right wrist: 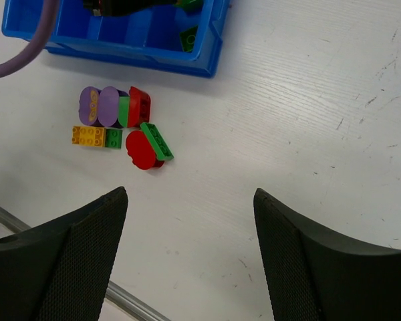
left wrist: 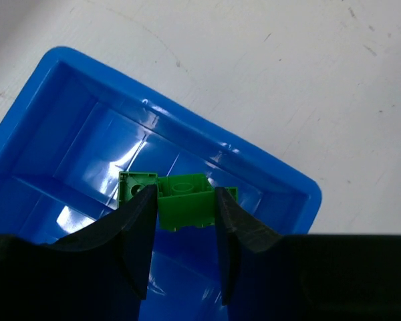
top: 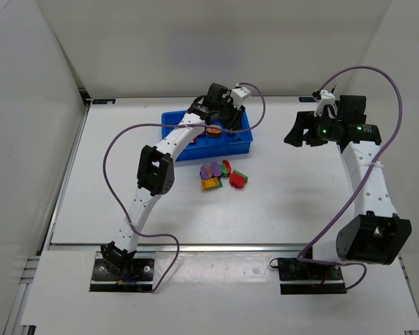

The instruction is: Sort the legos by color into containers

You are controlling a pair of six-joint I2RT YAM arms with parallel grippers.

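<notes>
White tabletop (top: 293,202) fills the scene, with plain white walls (top: 28,105) boxing it on three sides. The biggest thing on it is the blue tray (top: 220,149), lying right under the left fingers (left wrist: 137,227) and well ahead of the right fingers (right wrist: 87,254), off to their left. Purple cables (top: 119,143) loop along both arms (one crosses the corner of the right wrist view, over the tray). The left fingers are pinching a green brick (left wrist: 184,197) between them over an end compartment. A second green brick (left wrist: 135,184) lies in that compartment just beyond them, partly hidden by one finger. The right fingers are spread wide, with tabletop showing between them. Ahead of them and to the left, near the tray's front wall but apart from it, sits a tight cluster of loose bricks (right wrist: 120,127): two purple ovals (right wrist: 89,105), a red oval (right wrist: 142,150), a yellow brick (right wrist: 87,136), and more red and green pieces touching them.
</notes>
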